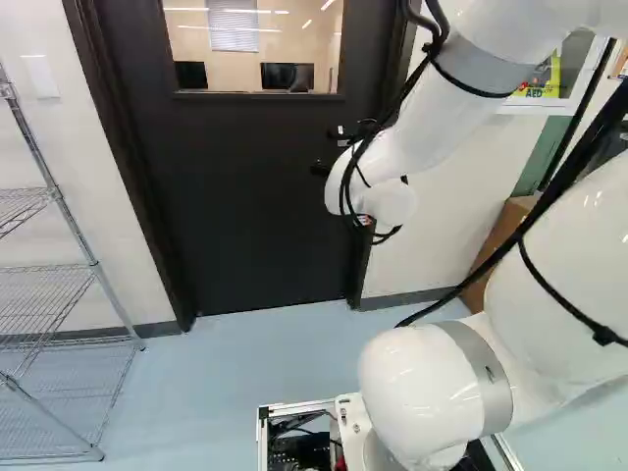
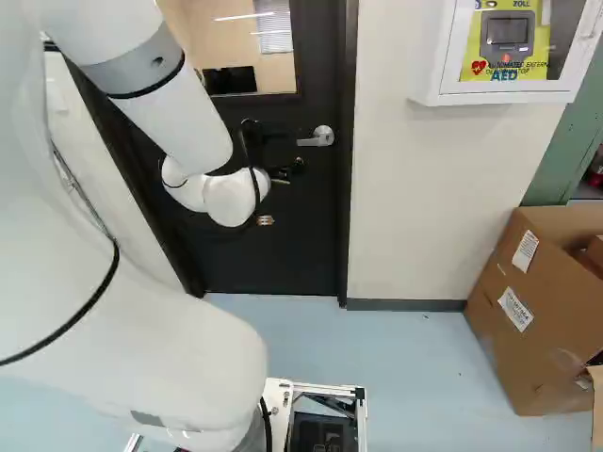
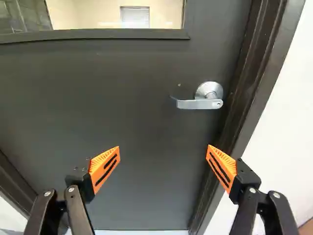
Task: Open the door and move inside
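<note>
Door (image 3: 132,107) dark and closed, ahead of the released hand (image 1: 332,149), fingers spread wide; beyond them, its silver lever handle (image 3: 198,104). Its top is cut off (the arm (image 2: 179,122) partly covers it, too).

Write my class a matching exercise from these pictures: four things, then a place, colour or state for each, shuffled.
1. Wire shelf
2. Tool
3. Door handle
4. Cardboard box

A. Silver, on the shut door
B. At the left of the left base view
C. Brown, at the right of the right base view
D. Open

Pairs: 1-B, 2-D, 3-A, 4-C
</note>
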Motion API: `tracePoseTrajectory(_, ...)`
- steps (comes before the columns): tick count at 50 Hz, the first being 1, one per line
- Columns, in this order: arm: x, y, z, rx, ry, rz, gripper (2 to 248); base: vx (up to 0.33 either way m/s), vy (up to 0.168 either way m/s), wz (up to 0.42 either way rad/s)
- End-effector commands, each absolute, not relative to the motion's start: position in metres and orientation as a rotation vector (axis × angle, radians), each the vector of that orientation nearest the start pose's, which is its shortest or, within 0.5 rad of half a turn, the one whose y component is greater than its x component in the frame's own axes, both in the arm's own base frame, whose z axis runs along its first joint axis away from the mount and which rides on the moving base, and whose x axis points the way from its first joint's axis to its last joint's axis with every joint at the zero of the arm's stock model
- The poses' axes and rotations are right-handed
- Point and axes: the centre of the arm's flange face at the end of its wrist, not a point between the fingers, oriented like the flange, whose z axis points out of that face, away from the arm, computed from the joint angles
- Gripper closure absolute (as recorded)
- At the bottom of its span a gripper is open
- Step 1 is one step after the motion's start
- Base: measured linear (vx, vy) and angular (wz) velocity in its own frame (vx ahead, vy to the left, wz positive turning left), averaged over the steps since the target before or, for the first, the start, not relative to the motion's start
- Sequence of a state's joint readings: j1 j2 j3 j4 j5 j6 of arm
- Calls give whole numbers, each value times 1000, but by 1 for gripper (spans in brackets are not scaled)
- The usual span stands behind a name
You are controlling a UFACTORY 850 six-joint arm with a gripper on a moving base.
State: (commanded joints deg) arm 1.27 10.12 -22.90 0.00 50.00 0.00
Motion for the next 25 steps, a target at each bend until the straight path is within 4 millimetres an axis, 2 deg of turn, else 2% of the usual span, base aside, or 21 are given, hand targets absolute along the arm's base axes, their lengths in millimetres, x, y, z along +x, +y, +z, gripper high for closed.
tracePoseTrajectory(25,415,11,489,-2284,-29,-2132,3,0,0,0)
